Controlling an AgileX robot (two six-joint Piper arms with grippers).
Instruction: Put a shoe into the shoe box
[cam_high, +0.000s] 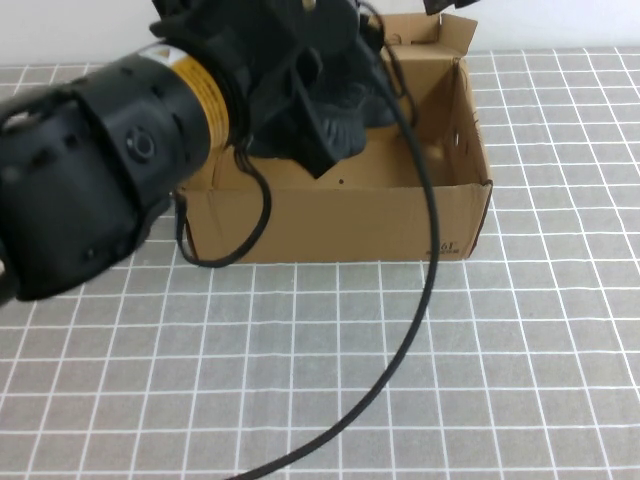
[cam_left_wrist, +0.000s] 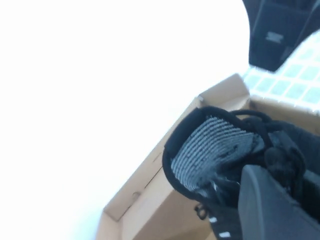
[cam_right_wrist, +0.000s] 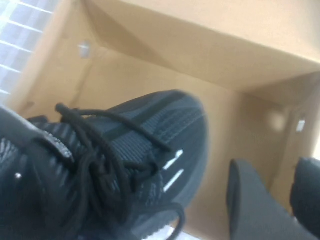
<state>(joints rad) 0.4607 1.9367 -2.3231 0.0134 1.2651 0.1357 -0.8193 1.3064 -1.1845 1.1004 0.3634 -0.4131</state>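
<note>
The brown cardboard shoe box (cam_high: 330, 215) stands open in the middle of the table, its flap lid up at the back. The black knit shoe (cam_high: 352, 100) hangs tilted over the box's inside, toe toward the box floor (cam_right_wrist: 150, 130). My left gripper (cam_high: 305, 95) reaches in from the left and is shut on the shoe near its laces; one finger (cam_left_wrist: 272, 207) lies across the shoe (cam_left_wrist: 215, 150) beside the grey-lined opening. My right gripper (cam_right_wrist: 274, 166) hovers at the box's far right corner, open, with only cardboard between its fingers.
The left arm's black cable (cam_high: 420, 300) loops across the box's front wall and over the grey grid mat (cam_high: 520, 380). A dark part of the right arm (cam_high: 447, 6) shows at the top edge behind the lid.
</note>
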